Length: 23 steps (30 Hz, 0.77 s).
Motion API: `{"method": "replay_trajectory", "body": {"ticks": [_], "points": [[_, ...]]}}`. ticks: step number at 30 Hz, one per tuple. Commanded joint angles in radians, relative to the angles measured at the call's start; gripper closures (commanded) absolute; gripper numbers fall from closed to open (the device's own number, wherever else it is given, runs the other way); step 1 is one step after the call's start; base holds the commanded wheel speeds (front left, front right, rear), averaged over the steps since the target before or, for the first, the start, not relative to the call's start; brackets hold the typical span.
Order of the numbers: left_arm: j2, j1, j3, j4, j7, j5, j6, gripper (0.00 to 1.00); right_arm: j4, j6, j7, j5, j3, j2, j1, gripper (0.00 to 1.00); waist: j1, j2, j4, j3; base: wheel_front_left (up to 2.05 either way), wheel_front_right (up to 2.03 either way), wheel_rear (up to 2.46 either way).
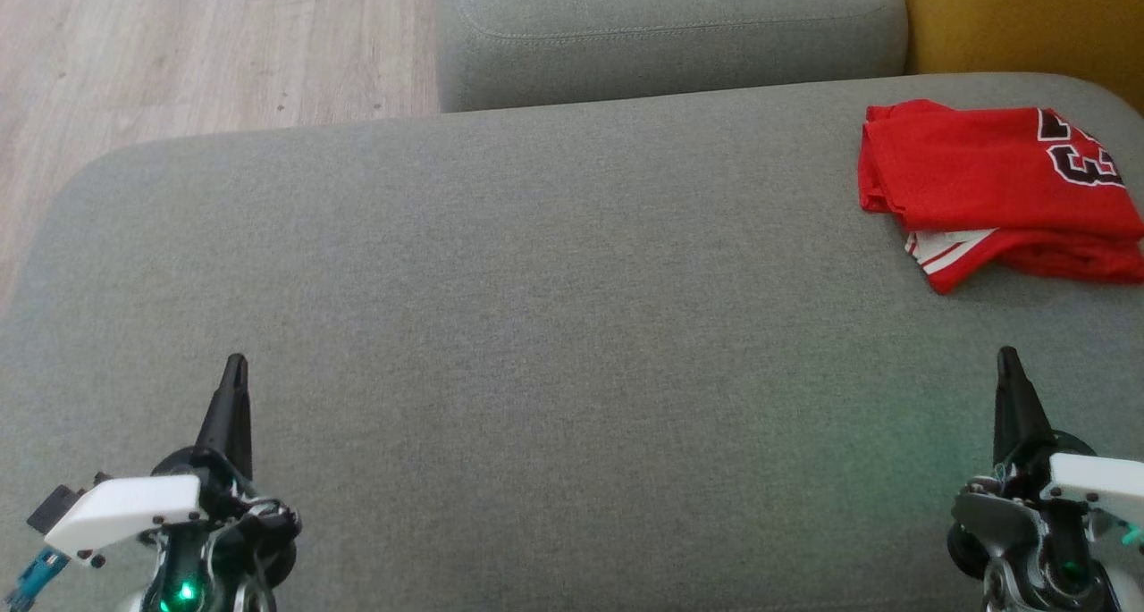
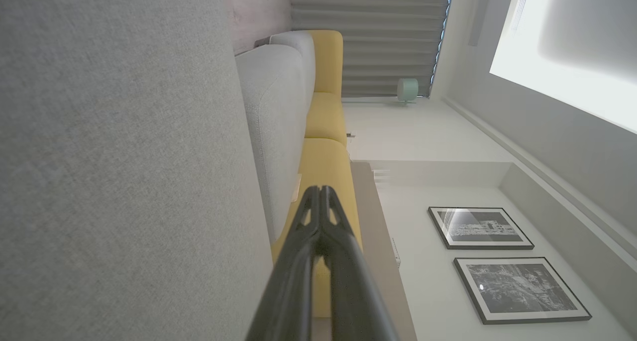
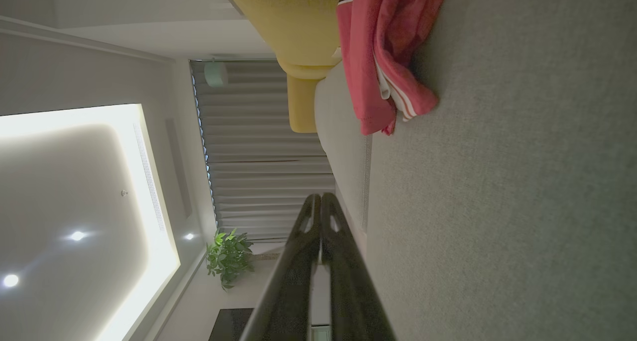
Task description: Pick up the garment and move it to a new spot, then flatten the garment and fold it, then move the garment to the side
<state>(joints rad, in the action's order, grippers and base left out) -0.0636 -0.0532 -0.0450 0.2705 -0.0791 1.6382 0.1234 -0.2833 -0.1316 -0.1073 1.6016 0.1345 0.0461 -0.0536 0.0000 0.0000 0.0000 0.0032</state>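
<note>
Head view: high vantage, facing forward and down onto broad grey fabric sofa seat; left gripper at lower left, right gripper at lower right.
Left wrist view: low, close above seat, rolled sideways, seat along left; faces along own fingers toward yellow upholstered sofa section.
Right wrist view: low, rolled opposite way, seat along right; faces folded red jersey garment, fairly near.
Shared: seat and yellow section in all three; garment in head and right wrist views.
</note>
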Motion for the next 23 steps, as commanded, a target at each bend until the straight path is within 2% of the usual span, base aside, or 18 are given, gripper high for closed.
{"method": "replay_trajectory", "body": {"ticks": [1,23], "points": [[-0.01,-0.052,-0.036,-0.027,-0.008,-0.002,0.007,1.0,0.039,0.001,-0.006,0.007,-0.02,0.004,-0.054,1.0,0.0,0.0,0.0,0.0,0.0,0.0,0.0],[-0.004,-0.053,-0.044,-0.026,-0.014,-0.009,0.007,1.0,0.039,0.001,-0.006,0.007,-0.021,0.004,-0.054,1.0,0.0,0.0,0.0,0.0,0.0,0.0,0.0]]}}
